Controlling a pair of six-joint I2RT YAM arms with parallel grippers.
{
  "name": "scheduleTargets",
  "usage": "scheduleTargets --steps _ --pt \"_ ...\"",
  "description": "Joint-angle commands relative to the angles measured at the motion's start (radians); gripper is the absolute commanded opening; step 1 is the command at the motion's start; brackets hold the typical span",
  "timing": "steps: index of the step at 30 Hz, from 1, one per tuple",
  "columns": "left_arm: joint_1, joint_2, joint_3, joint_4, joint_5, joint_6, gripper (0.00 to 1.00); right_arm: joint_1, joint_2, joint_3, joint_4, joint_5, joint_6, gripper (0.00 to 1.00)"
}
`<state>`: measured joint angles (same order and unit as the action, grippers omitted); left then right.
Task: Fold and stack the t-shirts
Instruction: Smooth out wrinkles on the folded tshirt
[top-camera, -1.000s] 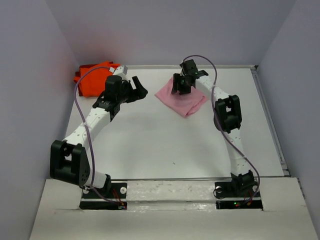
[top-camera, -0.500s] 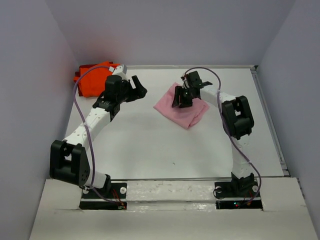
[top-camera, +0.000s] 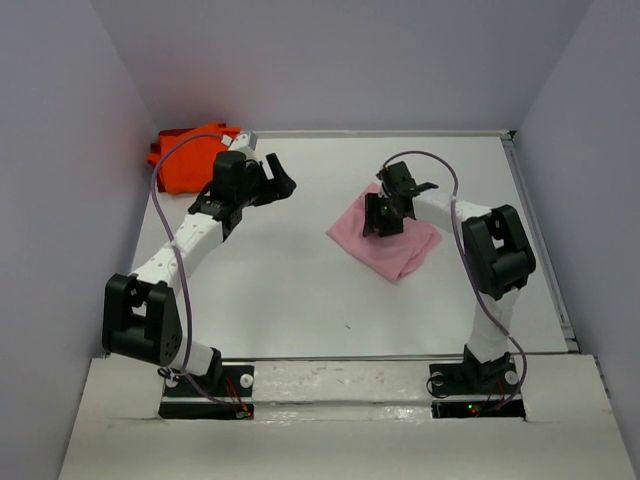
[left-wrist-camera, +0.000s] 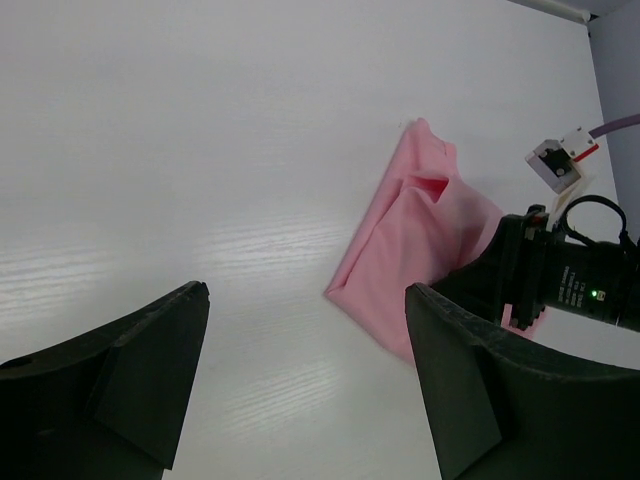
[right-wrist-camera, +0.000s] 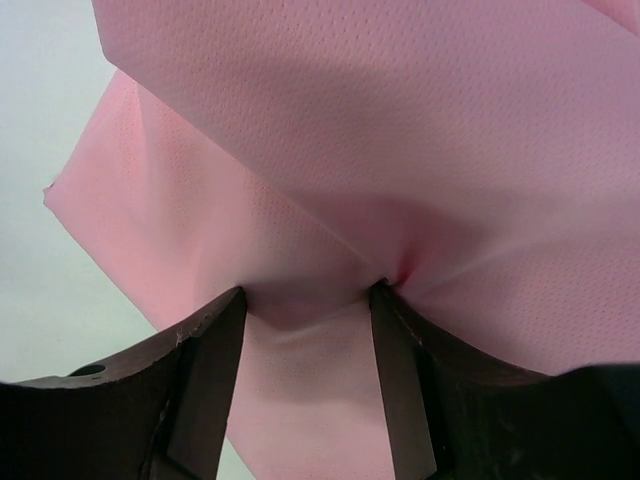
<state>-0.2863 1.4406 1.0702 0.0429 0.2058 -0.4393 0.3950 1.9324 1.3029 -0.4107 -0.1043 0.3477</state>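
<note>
The light pink t-shirt (top-camera: 400, 248) lies folded and bunched on the white table, right of centre. It also shows in the left wrist view (left-wrist-camera: 405, 235) and fills the right wrist view (right-wrist-camera: 350, 130). My right gripper (top-camera: 384, 216) is on its far edge, its fingers part open on a fold of the pink cloth (right-wrist-camera: 308, 290). The bright orange t-shirt (top-camera: 185, 160) lies crumpled in the far left corner. My left gripper (top-camera: 279, 179) hovers open and empty just right of the orange shirt, its fingers wide apart over bare table (left-wrist-camera: 305, 290).
The white table (top-camera: 300, 290) is boxed in by grey walls on the left, back and right. A raised rail (top-camera: 540, 240) runs along the table's right edge. The right arm's black wrist (left-wrist-camera: 565, 285) shows over the right side of the pink shirt in the left wrist view.
My right gripper has pulled the pink shirt nearer and to the right across the table. The left gripper has barely shifted and the orange shirt has not moved.
</note>
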Motion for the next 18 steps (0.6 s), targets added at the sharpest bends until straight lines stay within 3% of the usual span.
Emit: scheduleTargets --steps 1,9,18 --pt "-0.001 0.0 0.034 0.023 0.023 0.004 0.89 0.001 0.129 0.114 -0.082 -0.015 -0.006 0.59" --pt "0.002 -0.005 0.04 0.011 0.0 0.01 0.89 0.146 0.201 0.243 -0.137 -0.063 0.001 0.59" --pt "0.015 -0.003 0.04 0.008 0.001 0.007 0.89 0.255 0.08 0.073 -0.143 -0.029 -0.001 0.59"
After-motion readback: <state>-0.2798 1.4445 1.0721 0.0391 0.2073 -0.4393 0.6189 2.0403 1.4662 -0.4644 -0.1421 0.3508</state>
